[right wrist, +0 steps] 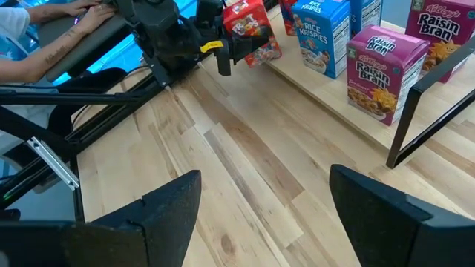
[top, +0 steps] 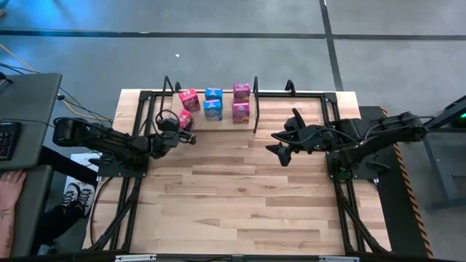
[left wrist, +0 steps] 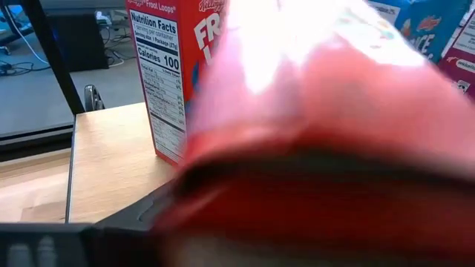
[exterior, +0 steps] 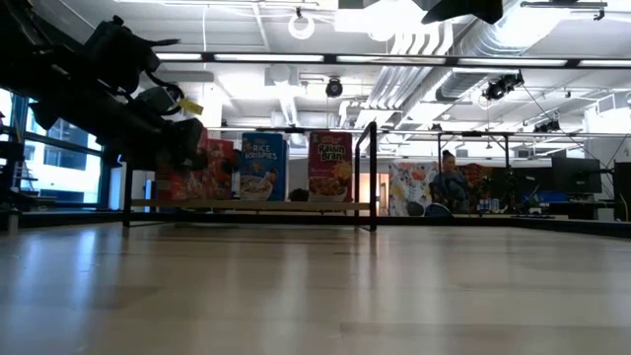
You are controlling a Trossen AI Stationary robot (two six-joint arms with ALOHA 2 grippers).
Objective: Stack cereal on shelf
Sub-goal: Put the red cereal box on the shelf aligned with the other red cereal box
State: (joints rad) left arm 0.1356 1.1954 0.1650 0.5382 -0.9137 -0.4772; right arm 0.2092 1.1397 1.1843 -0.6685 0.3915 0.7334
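Jaws of the left gripper (right wrist: 228,46) are pinching a red cereal box (right wrist: 249,30) by one end. They hold it tilted and clear of the wood, just in front of the left part of the shelf (right wrist: 320,93). From above, the box sits right beside the pink box (top: 188,98) already standing at that end. The tilt looks like part of a placing move, since the box has to be brought upright and level before its base can sit flat on the board. The left wrist camera is almost filled by this red box, with the side panel of the standing box (left wrist: 167,67) close behind it, so there is little room there and a nudge could knock the neighbour over. Further along the shelf two blue boxes (right wrist: 319,33) stand one behind the other, then two purple-pink boxes (right wrist: 378,70) near the black end rail. Their fronts face outward and they are lined up in pairs, which leaves the left end as the likely gap for this one. The right gripper (right wrist: 267,194) waits with its jaws spread wide and empty, hovering over the table (top: 240,196) in front of the shelf, near its right end. That keeps it out of the left arm's way.
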